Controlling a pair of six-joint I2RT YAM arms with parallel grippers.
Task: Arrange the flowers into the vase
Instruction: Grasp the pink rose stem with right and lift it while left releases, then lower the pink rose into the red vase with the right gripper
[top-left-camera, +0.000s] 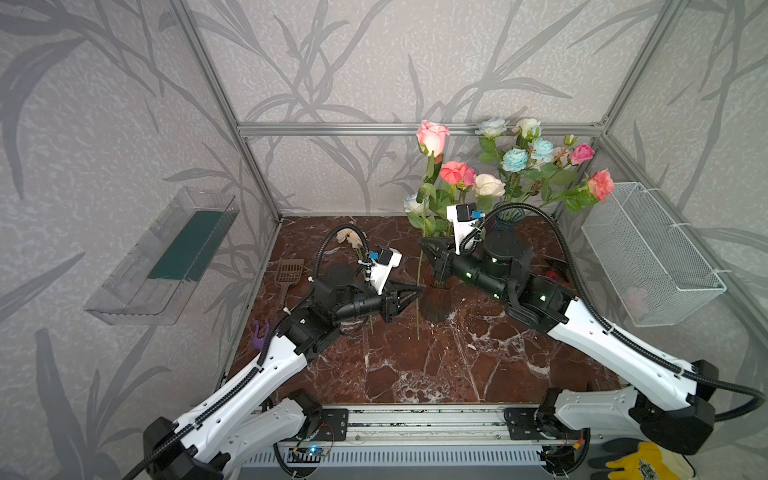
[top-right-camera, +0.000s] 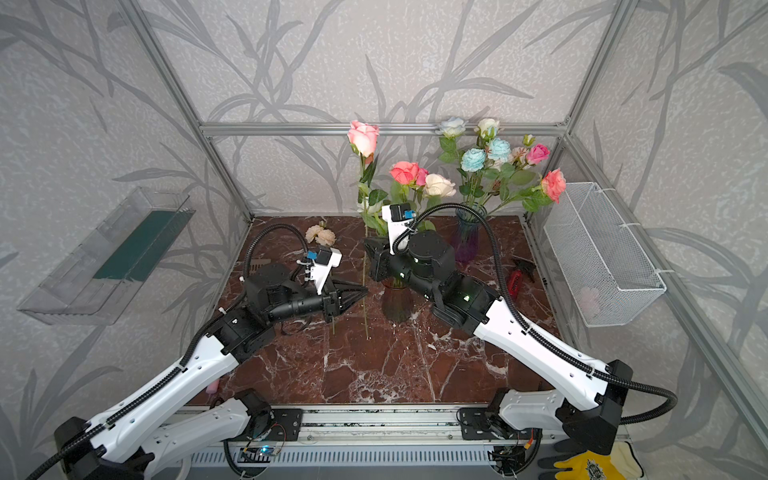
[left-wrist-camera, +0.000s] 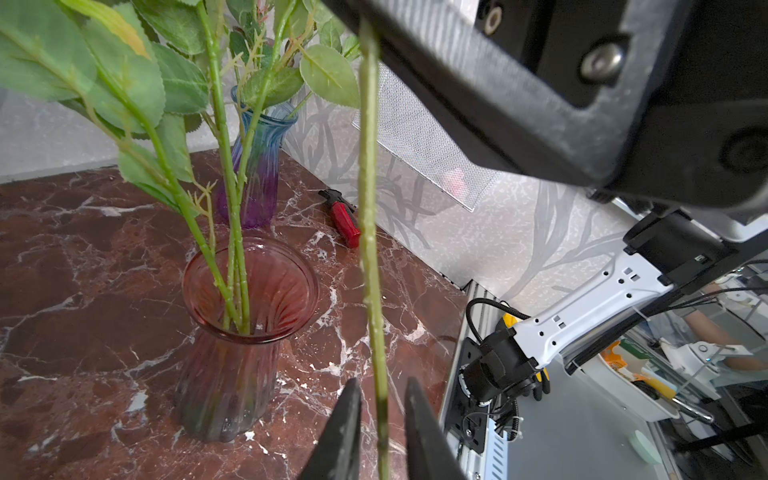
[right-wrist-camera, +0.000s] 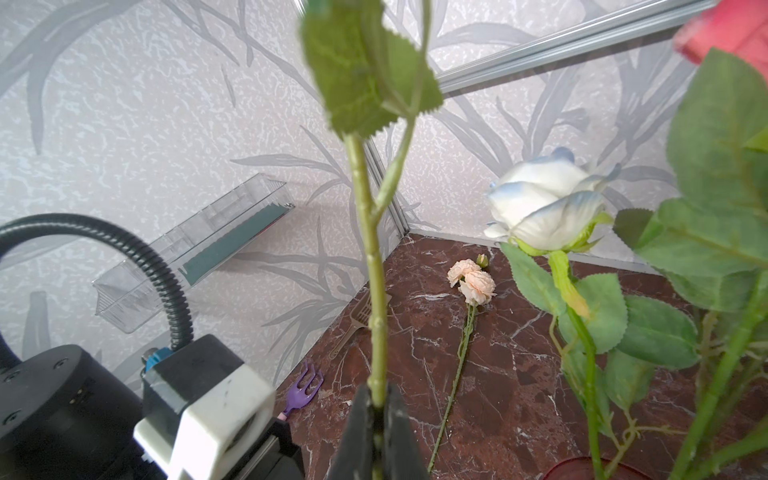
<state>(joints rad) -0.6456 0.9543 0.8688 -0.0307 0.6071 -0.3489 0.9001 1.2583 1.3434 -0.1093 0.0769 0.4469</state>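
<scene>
Nearest the right wrist lens: the right end effector (right-wrist-camera: 377, 401), jaws clamped on the green stem of the pink rose (right-wrist-camera: 374, 282), no gap showing. Nearest the left wrist lens: the left end effector (left-wrist-camera: 382, 384), jaws apart. The same stem passes between them with daylight on both sides, so nothing is gripped.

Location: the pink rose (top-left-camera: 432, 137) stands upright. Its stem runs down just beside the red vase (top-left-camera: 435, 305), outside it, on the vase's left in both top views. Its foot hangs low over the desk (top-left-camera: 415, 374); contact cannot be told. The red vase holds three leafy stems (left-wrist-camera: 232, 232). A fuller bunch stands in the blue-and-purple vase (top-right-camera: 467, 237) behind. A peach sprig (top-right-camera: 320, 235) lies flat on the desk, well apart.

Step (judgement): the right side alone carries the rose; insertion is not yet done. Next move: raise until the stem's foot clears the rim, shift over the mouth, lower among the stems. The left side should back off or only guide.

Pose: the left arm is low, forearm near level, end effector pointing sideways toward the vase. The right arm reaches across above the vase and grips higher on the stem.
</scene>
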